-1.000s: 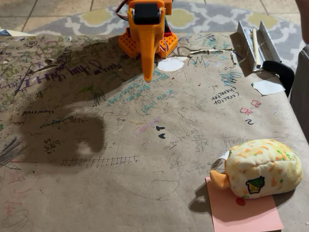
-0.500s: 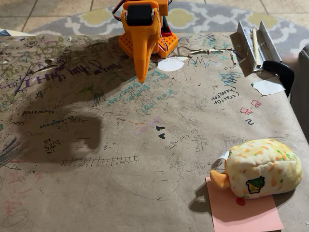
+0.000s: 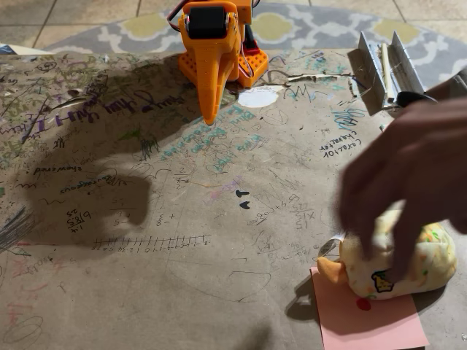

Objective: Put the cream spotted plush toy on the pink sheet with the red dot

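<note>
- The cream spotted plush toy (image 3: 427,259) sits at the lower right of the fixed view, resting on the upper part of the pink sheet with the red dot (image 3: 368,321); its orange nub points left, just past the sheet's left edge.
- The red dot shows just below the plush, beside a small printed patch on the toy's front.
- A person's hand (image 3: 408,179), blurred and dark, reaches in from the right edge and covers the top and middle of the plush, fingers pointing down onto it; whether they grip it or merely touch it cannot be told.
- The hand hides much of the toy's spotted top, and the sheet's lower edge is cut off by the frame.
- The tool (image 3: 209,113) hangs at the top centre, well apart from the plush, pointing down over the desk. Its orange fingers read as one tapered point, closed together, with nothing between them.
- The arm's orange base (image 3: 246,65) stands behind it at the far edge of the desk.
- The desk (image 3: 146,292) is covered in brown paper crowded with scribbles, sums and writing; a large soft shadow lies across its left half.
- White paper scraps (image 3: 257,96) lie near the base and toward the right.
- A metal bracket (image 3: 383,65) sits at the upper right.
- Beyond the desk, a grey and yellow patterned rug (image 3: 306,25) lies on a tiled floor.
</note>
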Controlling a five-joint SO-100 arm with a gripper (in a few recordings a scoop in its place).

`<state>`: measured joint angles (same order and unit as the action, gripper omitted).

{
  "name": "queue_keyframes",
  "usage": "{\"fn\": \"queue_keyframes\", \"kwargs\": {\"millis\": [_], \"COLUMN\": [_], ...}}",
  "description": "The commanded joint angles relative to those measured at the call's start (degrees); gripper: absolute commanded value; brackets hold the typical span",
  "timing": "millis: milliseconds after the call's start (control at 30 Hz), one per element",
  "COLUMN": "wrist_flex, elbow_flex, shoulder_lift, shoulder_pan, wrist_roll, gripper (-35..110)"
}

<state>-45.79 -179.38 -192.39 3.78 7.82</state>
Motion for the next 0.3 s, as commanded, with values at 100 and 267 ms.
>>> {"fn": "queue_keyframes", "kwargs": {"millis": [100, 267], "wrist_flex": [-0.5, -0.5], "elbow_flex": [1.3, 1.3], "shoulder_lift": [-1.0, -0.9], "shoulder_pan": [0.3, 0.5], "wrist_roll": [0.4, 0.6], "gripper": [0, 0]}}
